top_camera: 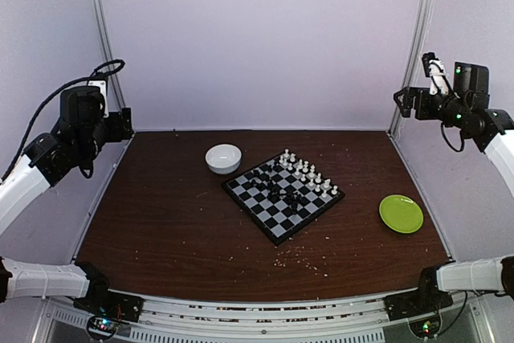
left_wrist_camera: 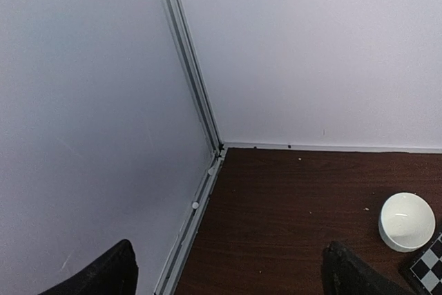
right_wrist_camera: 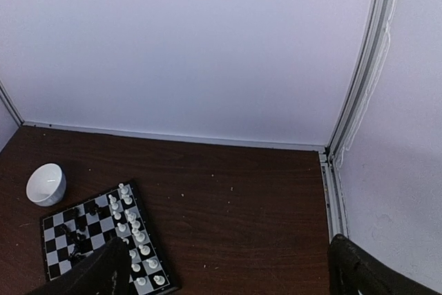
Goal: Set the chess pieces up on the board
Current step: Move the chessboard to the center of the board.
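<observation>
Your left gripper [left_wrist_camera: 228, 280] and right gripper [right_wrist_camera: 231, 274] gape empty. Take one black piece [top_camera: 279, 191] from the middle of the board [top_camera: 277, 227], coming straight down.

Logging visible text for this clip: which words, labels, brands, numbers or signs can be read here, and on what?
None can be read. The board, white bowl, green plate and walls show no markings; nothing else carries legible text.
</observation>
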You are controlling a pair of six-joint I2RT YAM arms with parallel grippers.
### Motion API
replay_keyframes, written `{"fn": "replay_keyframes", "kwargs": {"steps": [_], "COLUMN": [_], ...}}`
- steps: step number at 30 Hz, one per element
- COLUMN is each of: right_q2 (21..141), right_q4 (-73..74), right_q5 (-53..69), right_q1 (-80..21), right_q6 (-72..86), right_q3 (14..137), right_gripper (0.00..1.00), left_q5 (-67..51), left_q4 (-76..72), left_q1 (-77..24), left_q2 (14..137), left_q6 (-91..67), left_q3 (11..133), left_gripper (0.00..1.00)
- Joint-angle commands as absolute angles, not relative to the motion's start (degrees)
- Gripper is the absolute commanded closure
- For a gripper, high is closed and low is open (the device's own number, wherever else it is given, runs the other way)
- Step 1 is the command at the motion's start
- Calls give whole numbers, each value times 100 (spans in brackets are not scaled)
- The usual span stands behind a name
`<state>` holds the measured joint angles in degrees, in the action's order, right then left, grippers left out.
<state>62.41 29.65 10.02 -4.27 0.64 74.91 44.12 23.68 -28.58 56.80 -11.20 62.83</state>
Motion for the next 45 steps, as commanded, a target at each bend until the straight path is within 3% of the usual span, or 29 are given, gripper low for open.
{"fn": "replay_keyframes", "kwargs": {"steps": [1, 8, 18, 22, 34, 39, 45], "right_q2": [6436, 7256, 9552, 10392, 11466, 11515, 11526], "right_q4": [2586, 2616, 3219, 3497, 4013, 4207, 4308], "right_q5": [1139, 1589, 2448, 2620, 2967, 2975, 2827], "right_q1": [-358, -307, -435, -597, -789, -876, -977], "right_q6": [79, 104, 246, 304, 483, 537, 675], "right_q3": [7051, 6852, 7636, 8001, 8348, 8386, 8406], "right_gripper": [1, 6, 53, 65, 82, 85, 84], "left_q5": [3805, 2572, 974, 409, -856, -1301, -1364], "left_q4": [2103, 1997, 1669, 1309, -787, -1713, -1978], "left_q1": [-2388, -1784, -2007, -2286, -2757, -2775, -2787], "left_q2": [6011, 6717, 7519, 7982, 9689, 10309, 10651], "left_q6": [-1409, -1982, -3527, -4054, -5437, -5703, -5830], "left_q3": [6164, 6129, 5669, 5454, 5034, 4980, 5122], "left_gripper": [6, 12, 33, 43, 51, 68, 66]}}
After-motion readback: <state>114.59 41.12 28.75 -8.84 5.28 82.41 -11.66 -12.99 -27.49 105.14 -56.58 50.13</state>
